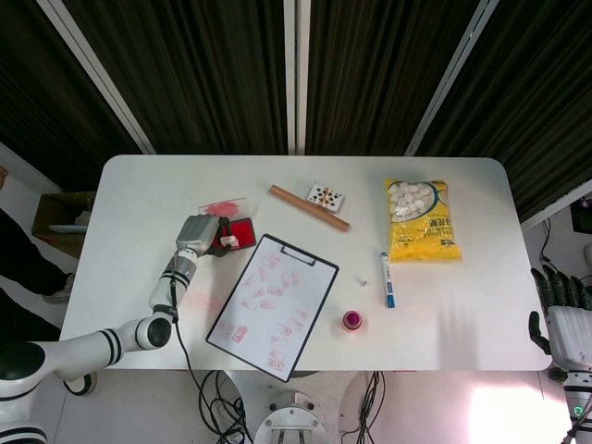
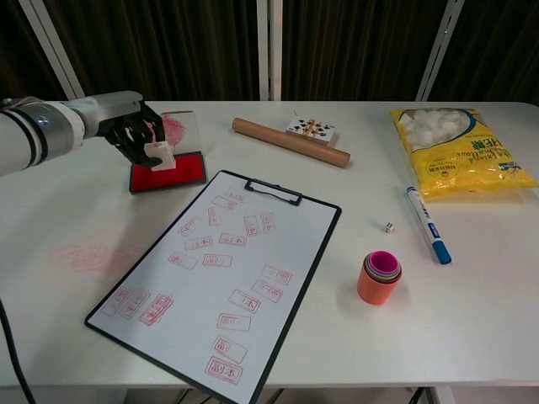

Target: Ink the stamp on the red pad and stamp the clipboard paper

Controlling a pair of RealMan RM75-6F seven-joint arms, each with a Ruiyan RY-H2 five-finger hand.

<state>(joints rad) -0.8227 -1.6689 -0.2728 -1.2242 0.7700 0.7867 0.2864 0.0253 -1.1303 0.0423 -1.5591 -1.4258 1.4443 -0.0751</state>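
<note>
The stamp [image 2: 159, 156] is gripped by the fingers of the left hand [image 2: 135, 135] and is held low over the red pad [image 2: 168, 172], its face turned down toward the ink – whether it touches cannot be told. The clipboard [image 2: 215, 269], just right of the pad, is covered with red prints too small to read. The right hand [image 1: 558, 319] is held open, empty, well apart – the yellow bag's [image 2: 459, 151] print is unreadable.
</note>
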